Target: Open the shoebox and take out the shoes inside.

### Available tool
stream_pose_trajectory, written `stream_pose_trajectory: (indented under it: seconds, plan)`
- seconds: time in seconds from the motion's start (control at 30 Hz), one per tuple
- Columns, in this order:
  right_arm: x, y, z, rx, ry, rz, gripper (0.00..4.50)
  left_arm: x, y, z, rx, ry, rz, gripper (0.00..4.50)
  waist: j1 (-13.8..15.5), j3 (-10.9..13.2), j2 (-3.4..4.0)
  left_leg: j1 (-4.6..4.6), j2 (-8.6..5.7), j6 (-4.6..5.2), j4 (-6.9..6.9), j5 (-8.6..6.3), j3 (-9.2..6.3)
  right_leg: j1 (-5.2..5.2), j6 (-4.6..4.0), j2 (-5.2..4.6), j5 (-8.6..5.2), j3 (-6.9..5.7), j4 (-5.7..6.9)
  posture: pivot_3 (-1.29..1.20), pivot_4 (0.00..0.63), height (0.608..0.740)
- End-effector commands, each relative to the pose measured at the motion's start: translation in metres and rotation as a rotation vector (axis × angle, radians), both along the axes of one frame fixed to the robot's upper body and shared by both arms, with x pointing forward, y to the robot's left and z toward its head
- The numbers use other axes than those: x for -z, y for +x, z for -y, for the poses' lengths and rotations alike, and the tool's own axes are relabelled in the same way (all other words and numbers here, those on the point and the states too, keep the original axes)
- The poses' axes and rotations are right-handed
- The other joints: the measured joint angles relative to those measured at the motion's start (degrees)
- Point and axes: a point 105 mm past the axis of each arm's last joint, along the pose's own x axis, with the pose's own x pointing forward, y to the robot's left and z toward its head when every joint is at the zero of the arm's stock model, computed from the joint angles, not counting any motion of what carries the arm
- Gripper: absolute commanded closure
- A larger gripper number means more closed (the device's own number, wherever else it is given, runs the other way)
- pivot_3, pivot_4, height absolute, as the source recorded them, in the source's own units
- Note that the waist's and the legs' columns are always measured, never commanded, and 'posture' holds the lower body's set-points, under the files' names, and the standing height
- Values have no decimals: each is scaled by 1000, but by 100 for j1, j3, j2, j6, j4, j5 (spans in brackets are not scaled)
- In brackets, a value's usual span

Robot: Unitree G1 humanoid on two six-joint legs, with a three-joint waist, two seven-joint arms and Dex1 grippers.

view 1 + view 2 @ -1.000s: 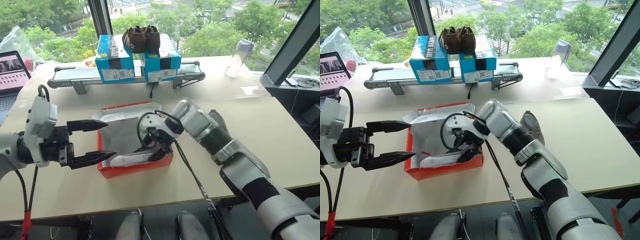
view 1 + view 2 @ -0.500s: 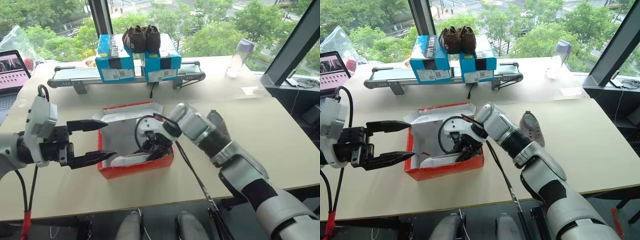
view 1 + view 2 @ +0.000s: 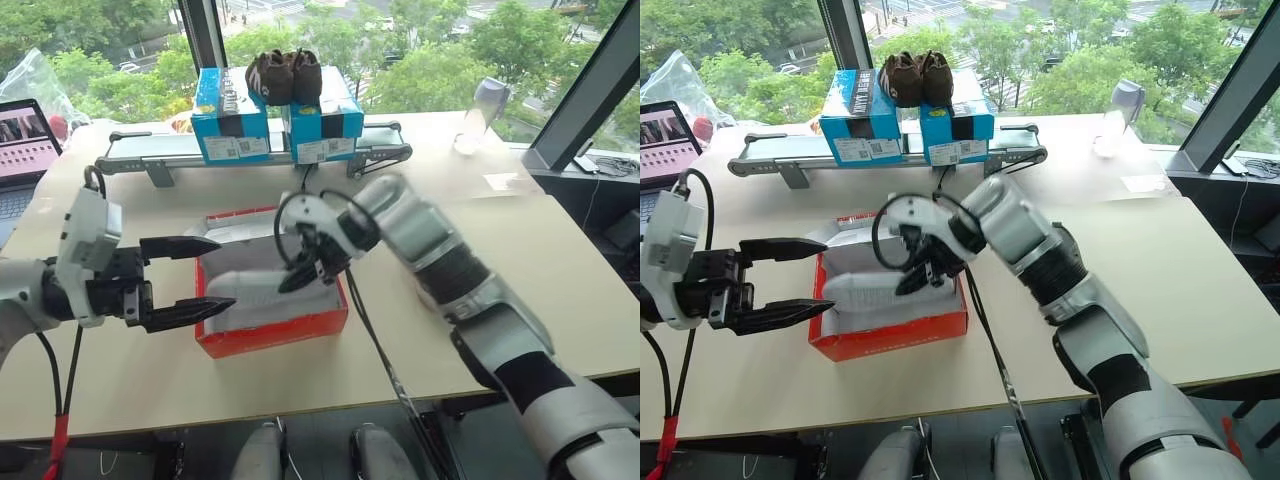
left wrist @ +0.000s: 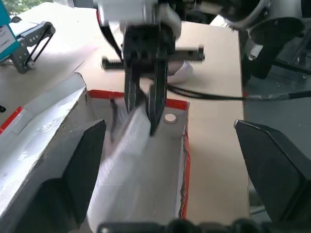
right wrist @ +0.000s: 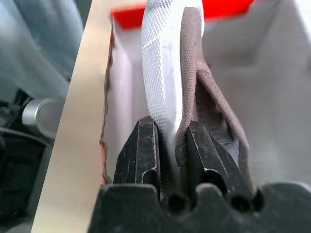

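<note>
Right hand [image 3: 912, 272] clamped on one shoe [image 5: 172, 73] at its heel end, one finger against the white sole and the other inside the collar (thin edge, firm pinch). Shoe is ahead of that hand, still inside the open shoebox [image 3: 270, 330], toe toward the left hand; being lifted, probably to clear the box wall. Left hand [image 3: 195, 275] open wide, empty, just beside the box's near-left edge, likely placed to steady the box or keep the lid [image 3: 235, 228] back. Box on the counter [image 3: 560, 260] between both hands. Second shoe: on the counter, right of the box.
</note>
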Motion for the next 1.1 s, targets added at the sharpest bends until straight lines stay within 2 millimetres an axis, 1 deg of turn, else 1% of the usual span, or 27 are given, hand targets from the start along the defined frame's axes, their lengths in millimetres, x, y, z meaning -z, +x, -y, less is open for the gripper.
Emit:
stream_pose_trajectory:
  seconds: [0.03, 0.13, 0.17, 0.2, 0.23, 0.27, 0.33, 0.37, 0.4, 0.43, 0.47, 0.5, 0.53, 0.57, 0.6, 0.67, 0.73, 0.8, 0.87, 0.93, 1.0, 1.1]
  plan:
    - [-53, -8, 10, 43, 133, 39, 4241, -6, 1, 3, 30, -5, 43, 0, 4, -2, -3, 0, 0, 0, 0, 0, 0, 0, 0, 0, 0, 0, -1, 0, 150, 740]
    - [-89, 0, 31, 182, 250, 32, 4241, -5, 5, 5, 47, -9, 44, 0, 4, 1, -2, -1, 0, 0, 0, 0, 4, 2, -1, -3, 0, 0, -4, 0, 150, 740]
    - [-103, 9, 45, 269, 306, 39, 4241, -5, 6, 6, 55, -11, 45, 0, 12, 1, -2, -4, 0, 0, 0, 0, 5, 0, -2, -2, 0, -1, -5, 0, 150, 740]
    - [-113, 24, 62, 400, 356, 72, 4241, -5, 7, 7, 62, -13, 45, 0, 25, 1, -2, -7, 0, 0, 0, 0, 7, -2, -2, -2, 0, -1, -5, 0, 150, 740]
    - [-119, 33, 74, 489, 387, 93, 4241, -5, 8, 8, 68, -15, 44, 0, 40, 1, -2, -10, -1, 0, 1, 0, 10, -3, -2, -2, 0, -2, -6, 0, 150, 740]
    - [-121, 48, 98, 637, 397, 135, 4241, -4, 9, 9, 74, -14, 42, 0, 54, 0, -3, -10, -1, 0, 1, 0, 15, -4, -2, -3, 0, -2, -6, 0, 150, 740]
    - [-120, 64, 131, 825, 381, 194, 4241, -3, 11, 9, 82, -12, 40, 0, 108, 0, -4, -12, -1, 0, 1, 0, 27, 0, -3, -3, 1, -6, -22, 0, 150, 740]
    - [-116, 71, 152, 929, 367, 209, 4241, -3, 12, 10, 89, -14, 38, 0, 123, 0, -4, -13, 0, 0, 0, 0, 32, 2, -4, -3, 2, -6, -35, 0, 150, 740]
    - [-107, 76, 176, 1032, 325, 238, 4241, -3, 13, 11, 97, -14, 35, 0, 135, 0, -4, -17, 1, 0, -1, 0, 38, 0, -5, -4, 2, -5, -38, 0, 150, 740]
    - [-101, 78, 192, 1101, 293, 259, 4241, -2, 14, 12, 104, -15, 34, 0, 148, -1, -5, -22, 1, 1, -1, -1, 42, -4, -5, -6, 2, -2, -40, 0, 150, 740]
    - [-92, 78, 214, 1199, 261, 258, 4241, -2, 15, 13, 110, -14, 33, 0, 158, -1, -5, -29, 1, 2, -1, -1, 46, -10, -4, -6, 2, -1, -41, 0, 150, 740]
    - [-86, 77, 228, 1258, 241, 256, 4241, -2, 17, 13, 113, -13, 32, 0, 161, -1, -5, -36, 1, 4, 0, -3, 48, -16, -4, -6, 2, 0, -41, 0, 150, 740]
    - [-76, 75, 244, 1316, 193, 270, 4241, -2, 18, 13, 120, -12, 31, 0, 159, 0, -3, -46, 0, 6, 0, -4, 54, -26, -4, -6, 3, 6, -39, 0, 150, 740]
    - [-66, 72, 257, 1360, 140, 282, 4241, -2, 19, 14, 126, -10, 30, 0, 154, 1, -2, -57, 0, 6, 0, -4, 57, -40, -3, -6, 3, 9, -36, 0, 150, 740]
    - [-55, 69, 268, 1393, 98, 280, 4241, -2, 20, 14, 131, -10, 30, 0, 146, 1, -2, -91, 1, 7, 7, -3, 62, -81, -3, -4, 6, 16, -21, 0, 150, 740]
    - [-43, 65, 281, 1435, 52, 271, 4241, -2, 21, 15, 138, -11, 31, 0, 124, 4, 3, -111, 2, 12, 27, -6, 63, -95, -2, 0, 6, 15, -3, 0, 150, 740]
    - [-26, 59, 304, 1514, -25, 288, 4241, -3, 22, 16, 144, -12, 32, 0, 78, 6, 6, -117, 1, 17, 42, -9, 72, -100, -1, -1, 5, 20, 6, 0, 150, 740]
    - [-18, 55, 315, 1559, -62, 295, 4241, -3, 23, 16, 148, -12, 32, 0, 47, 7, 7, -115, 3, 22, 58, -12, 72, -93, 1, 2, 5, 18, 12, 0, 150, 740]
    - [0, 47, 333, 1607, -168, 316, 4241, -3, 24, 17, 153, -10, 32, 0, 18, 7, 7, -114, 4, 25, 74, -14, 73, -87, 5, 3, 6, 17, 15, 0, 150, 740]
    - [17, 45, 333, 1610, -191, 286, 4241, -4, 24, 17, 158, -8, 32, 0, 10, 6, 6, -112, 5, 25, 84, -14, 74, -78, 10, 3, 7, 17, 14, 0, 150, 740]
    - [23, 47, 328, 1597, -185, 275, 4241, -4, 25, 17, 160, -7, 32, 0, -15, 6, 6, -110, 6, 25, 93, -14, 73, -72, 14, 6, 9, 16, 14, 0, 150, 740]
    - [51, 53, 326, 1588, -259, 298, 4241, -5, 26, 19, 164, -6, 38, 0, -33, 6, 7, -108, 6, 26, 98, -13, 85, -76, 19, 6, 12, 27, 16, 0, 150, 740]
